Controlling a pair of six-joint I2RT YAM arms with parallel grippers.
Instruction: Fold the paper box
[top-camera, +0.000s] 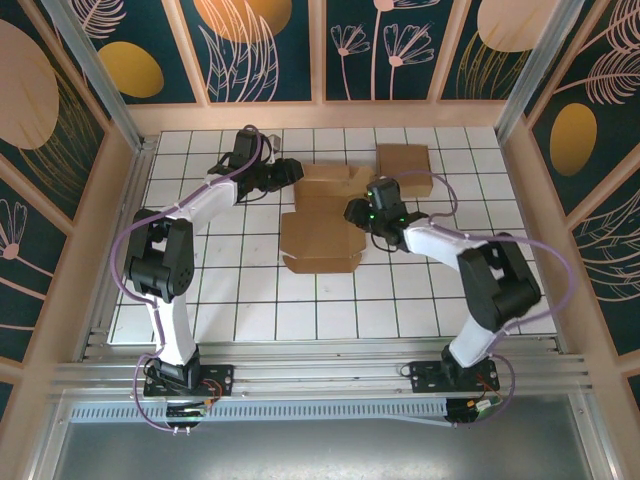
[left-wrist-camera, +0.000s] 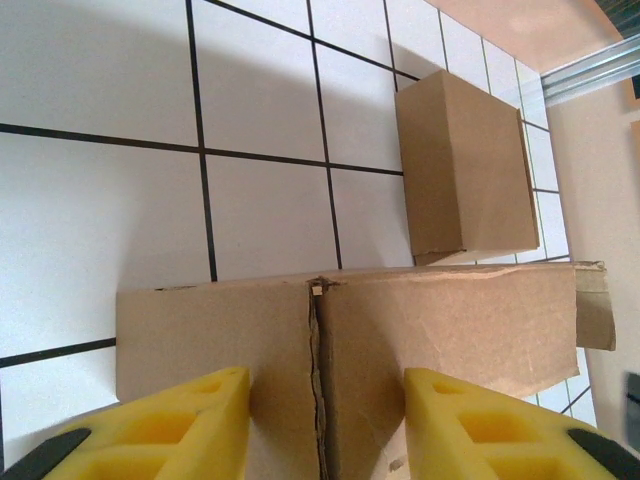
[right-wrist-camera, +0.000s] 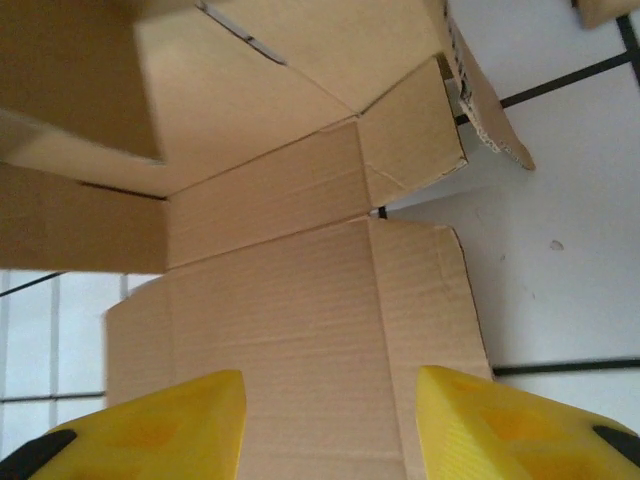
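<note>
Cardboard paper box (top-camera: 322, 240) lies unfolded under the spread left tool (left-wrist-camera: 325, 420) and spread right tool (right-wrist-camera: 330, 420).

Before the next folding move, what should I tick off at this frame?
1. Left gripper open: ok.
2. Right gripper open: ok.
3. Both grippers over the unfolded cardboard box: ok.
4. Box folded into shape: not ok, most panels lie spread out.
5. Closed cardboard box clear of the unfolded one: cannot tell.
6. Fingers touching cardboard: cannot tell.
</note>
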